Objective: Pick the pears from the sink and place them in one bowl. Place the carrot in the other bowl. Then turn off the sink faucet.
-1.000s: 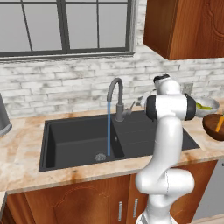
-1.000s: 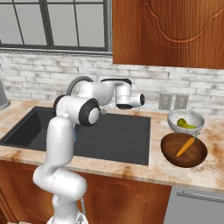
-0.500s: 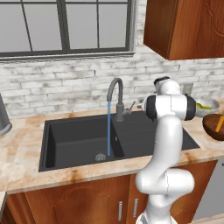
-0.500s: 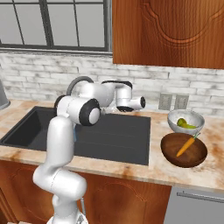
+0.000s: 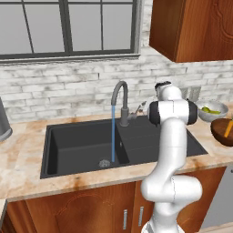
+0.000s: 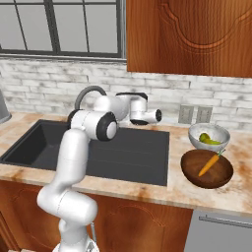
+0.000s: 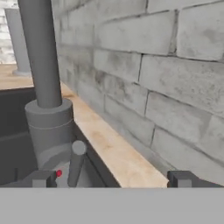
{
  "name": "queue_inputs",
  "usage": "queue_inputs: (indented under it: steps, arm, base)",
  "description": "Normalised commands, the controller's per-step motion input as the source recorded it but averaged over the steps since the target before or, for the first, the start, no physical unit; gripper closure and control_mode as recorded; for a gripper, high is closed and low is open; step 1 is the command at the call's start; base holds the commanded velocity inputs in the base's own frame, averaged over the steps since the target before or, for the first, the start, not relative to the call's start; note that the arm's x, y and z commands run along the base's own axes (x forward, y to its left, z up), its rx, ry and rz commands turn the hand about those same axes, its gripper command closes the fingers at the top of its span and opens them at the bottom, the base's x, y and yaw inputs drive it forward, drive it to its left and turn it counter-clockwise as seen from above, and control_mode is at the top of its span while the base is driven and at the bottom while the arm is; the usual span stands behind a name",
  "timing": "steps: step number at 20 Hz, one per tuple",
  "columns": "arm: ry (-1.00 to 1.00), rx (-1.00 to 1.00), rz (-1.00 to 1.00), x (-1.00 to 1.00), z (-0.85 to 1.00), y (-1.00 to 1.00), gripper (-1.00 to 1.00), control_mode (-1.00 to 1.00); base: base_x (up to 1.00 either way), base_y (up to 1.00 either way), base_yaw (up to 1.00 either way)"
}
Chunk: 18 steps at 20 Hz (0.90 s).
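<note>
The sink faucet (image 5: 121, 101) stands behind the black sink (image 5: 77, 150) with water (image 5: 113, 136) running from its spout. In the hand view my gripper (image 7: 113, 179) is open, level with the faucet's thick base (image 7: 49, 127). The thin lever (image 7: 76, 162) rises between the finger tips, close to the left one (image 7: 43, 178). The pears (image 6: 209, 140) lie in the pale grey bowl (image 6: 193, 136). The carrot (image 6: 208, 165) rests in the brown bowl (image 6: 194, 171) beside it. My hand (image 6: 142, 115) hovers over the sink's back edge.
The brick wall (image 7: 166, 74) runs close along the right of the hand view. Both bowls sit on the counter right of the sink (image 6: 128, 152). A grey canister (image 5: 2, 122) stands at far left. A wooden cabinet (image 6: 187, 34) hangs above; outlets (image 6: 192, 114) are on the wall.
My hand has edged slightly left and down toward the faucet. The water keeps running, and the bowls and their contents have not moved.
</note>
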Motion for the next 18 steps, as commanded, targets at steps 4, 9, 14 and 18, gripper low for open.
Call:
queue_inputs:
  steps: [4, 9, 14, 18]
  arm:
    - [-0.11, -0.04, 0.0, 0.51, -0.2, 0.0, -1.0, -1.0]
    - [-0.07, -0.01, 0.0, 0.09, -0.05, 0.19, -1.0, -1.0]
    - [-0.15, 0.06, -0.07, -0.27, 0.0, 0.99, -1.0, -1.0]
    - [-0.15, 0.0, -0.08, -0.18, 0.0, 0.91, -1.0, -1.0]
  base:
    - [0.0, 0.0, 0.0]
    - [0.0, 0.0, 0.0]
    - [0.0, 0.0, 0.0]
    - [0.0, 0.0, 0.0]
